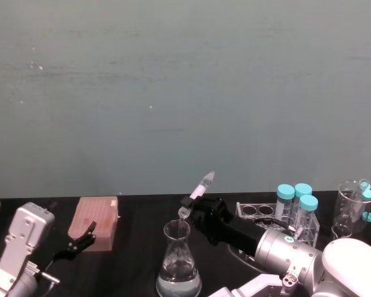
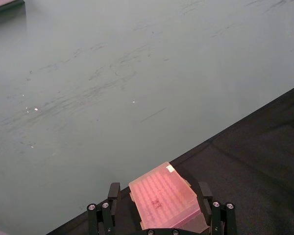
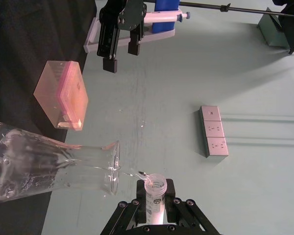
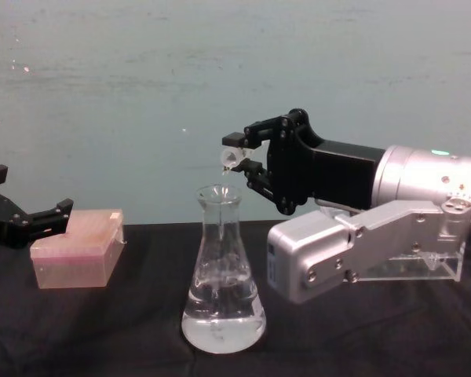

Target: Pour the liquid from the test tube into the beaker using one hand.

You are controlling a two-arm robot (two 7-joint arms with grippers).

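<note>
The test tube is slim, clear and uncapped, with a white label band. It is clamped between the black fingers of the right gripper and tipped steeply, closed end up and rimmed mouth down. The mouth hangs just above the flared rim of the beaker, at the rim's right edge. The beaker (a conical glass flask) stands upright on the black counter. Clear liquid fills its wide base, and a thin thread of it seems to bridge tube mouth and rim.
</note>
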